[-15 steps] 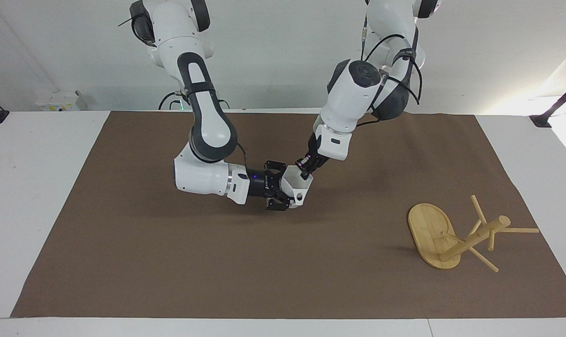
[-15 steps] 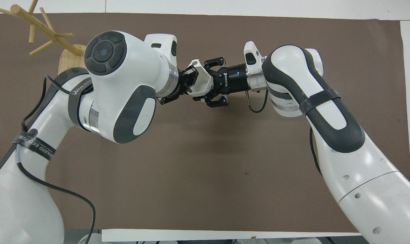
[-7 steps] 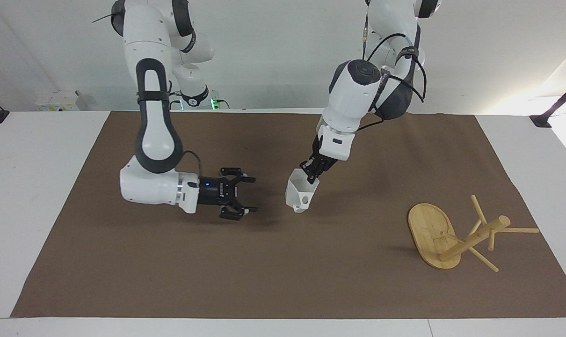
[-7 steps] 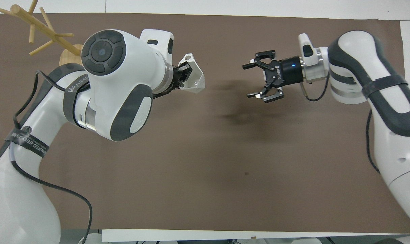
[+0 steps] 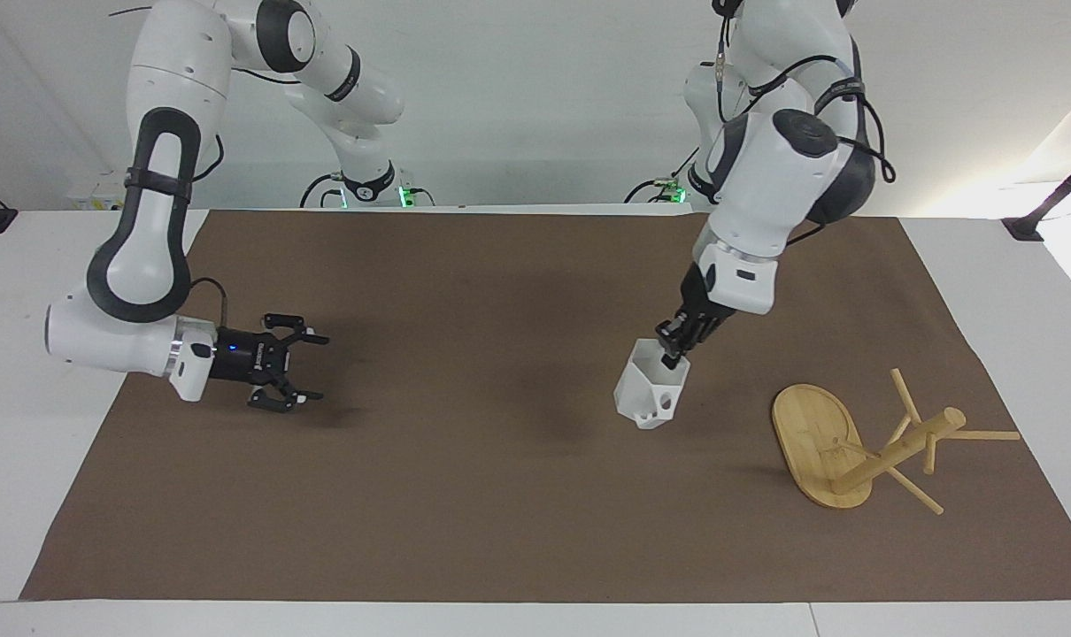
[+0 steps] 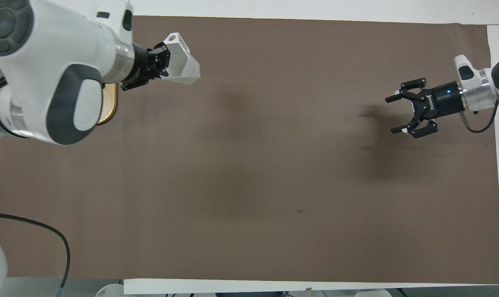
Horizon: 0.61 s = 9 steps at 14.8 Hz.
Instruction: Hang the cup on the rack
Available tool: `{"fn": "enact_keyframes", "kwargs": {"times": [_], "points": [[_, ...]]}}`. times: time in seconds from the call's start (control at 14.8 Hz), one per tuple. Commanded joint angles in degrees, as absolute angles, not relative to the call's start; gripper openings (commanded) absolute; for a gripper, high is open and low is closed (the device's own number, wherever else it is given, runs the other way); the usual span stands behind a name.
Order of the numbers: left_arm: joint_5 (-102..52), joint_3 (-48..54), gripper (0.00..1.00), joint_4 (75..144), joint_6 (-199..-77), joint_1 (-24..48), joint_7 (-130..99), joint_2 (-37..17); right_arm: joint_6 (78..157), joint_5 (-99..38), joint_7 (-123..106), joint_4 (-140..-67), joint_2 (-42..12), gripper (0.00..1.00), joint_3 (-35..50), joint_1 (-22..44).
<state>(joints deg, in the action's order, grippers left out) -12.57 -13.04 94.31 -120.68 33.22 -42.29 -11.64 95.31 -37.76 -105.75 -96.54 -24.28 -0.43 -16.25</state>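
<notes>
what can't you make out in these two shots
- Overhead view: the rack shows only a sliver of its base; the left arm covers its post and pegs.
- Facing view: the cup has its handle's far edge turned away, and the left claw covers part of its rim.
- Overhead view: the right arm is cut off by the frame edge past the right claw.

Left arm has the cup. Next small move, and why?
Probably carry the cup on toward the rack. The left end effector grips its rim over the mat, short of the rack's pegs. The right end effector is drawing back, open, toward its own end.
</notes>
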Motion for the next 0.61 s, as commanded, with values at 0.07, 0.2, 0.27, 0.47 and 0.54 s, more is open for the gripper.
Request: {"fn": "enact_keyframes", "kwargs": {"times": [0.07, 0.2, 0.27, 0.47, 0.54], "points": [[-12.6, -12.6, 0.0, 110.5, -136.0, 29.7, -35.7, -3.4, 99.5, -22.6, -83.4, -97.0, -12.1, 0.99, 0.4, -15.0], [-12.7, -12.2, 0.0, 122.5, -157.2, 30.2, -35.8, -0.5, 98.1, -17.6, -70.8, -96.8, -8.1, 0.99, 0.7, -14.8], [-12.7, -12.1, 0.0, 126.2, -164.9, 30.3, -35.8, 0.2, 97.4, -15.1, -65.6, -96.5, -5.8, 0.99, 1.0, -14.5], [-18.0, -11.9, 0.0, 129.0, -172.0, 30.1, -35.9, 0.4, 90.7, -3.5, -50.3, -90.4, -2.5, 0.99, 1.5, -10.0], [-21.6, -11.9, 0.0, 128.9, -172.5, 30.1, -35.9, 0.1, 86.2, -0.8, -44.9, -86.9, -2.6, 0.99, 1.5, -8.9]]}}
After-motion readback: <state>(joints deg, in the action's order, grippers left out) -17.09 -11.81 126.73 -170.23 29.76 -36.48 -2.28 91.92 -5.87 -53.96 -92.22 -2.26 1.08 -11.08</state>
